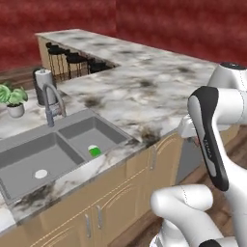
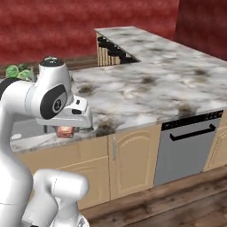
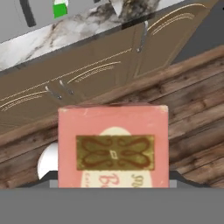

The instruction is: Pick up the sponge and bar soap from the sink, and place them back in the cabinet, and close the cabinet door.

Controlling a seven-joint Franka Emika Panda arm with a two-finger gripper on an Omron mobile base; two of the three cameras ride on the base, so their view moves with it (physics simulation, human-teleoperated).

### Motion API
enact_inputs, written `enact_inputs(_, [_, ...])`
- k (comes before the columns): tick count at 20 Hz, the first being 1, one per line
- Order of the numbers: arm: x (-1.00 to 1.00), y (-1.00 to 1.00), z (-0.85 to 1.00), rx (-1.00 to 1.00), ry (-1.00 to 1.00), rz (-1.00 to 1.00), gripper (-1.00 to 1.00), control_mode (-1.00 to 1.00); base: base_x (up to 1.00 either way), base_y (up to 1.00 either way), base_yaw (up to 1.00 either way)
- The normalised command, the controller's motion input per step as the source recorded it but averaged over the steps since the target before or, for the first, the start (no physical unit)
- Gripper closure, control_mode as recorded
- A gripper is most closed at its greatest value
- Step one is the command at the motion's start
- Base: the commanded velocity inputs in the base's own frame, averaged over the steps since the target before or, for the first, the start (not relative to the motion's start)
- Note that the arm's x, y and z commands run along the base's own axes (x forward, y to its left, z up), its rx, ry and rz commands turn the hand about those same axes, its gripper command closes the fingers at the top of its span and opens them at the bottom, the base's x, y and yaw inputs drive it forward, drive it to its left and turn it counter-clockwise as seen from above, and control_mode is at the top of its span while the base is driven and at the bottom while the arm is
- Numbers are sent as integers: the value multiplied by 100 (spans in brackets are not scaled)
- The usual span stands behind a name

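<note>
We see the bar soap (image 3: 113,146) filling the lower middle of the hand view, a pinkish-red block with a brown ornamented label, sitting right at the gripper (image 3: 113,183). The fingers are closed on it from both sides, so we hold it clear of the counter, above the wooden floor (image 3: 192,113) in front of the tan lower cabinet doors (image 3: 87,74). From the right base view the soap (image 2: 65,131) shows as a small reddish block tucked under the white hand, level with the counter edge. The sponge (image 1: 94,150) lies in the right basin of the sink (image 1: 29,140), near its front wall, bright green with a white part. The faucet (image 1: 52,103) stands behind the basins, with a potted plant (image 1: 14,99) further left on the marble counter (image 1: 144,82). A dishwasher (image 2: 188,144) sits to our right.
</note>
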Motion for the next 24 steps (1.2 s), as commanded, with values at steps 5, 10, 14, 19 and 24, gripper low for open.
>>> enact_inputs(5, [0, 0, 0, 0, 0, 0, 100, 100, 10, -35, -38])
enact_inputs(10, [0, 0, 0, 0, 0, 0, 100, 100, 19, -36, -42])
enact_inputs(14, [0, 0, 0, 0, 0, 0, 100, 100, 24, -23, -48])
enact_inputs(19, [0, 0, 0, 0, 0, 0, 100, 100, 28, -4, -52])
enact_inputs(24, [0, 0, 0, 0, 0, 0, 100, 100, 29, 0, -54])
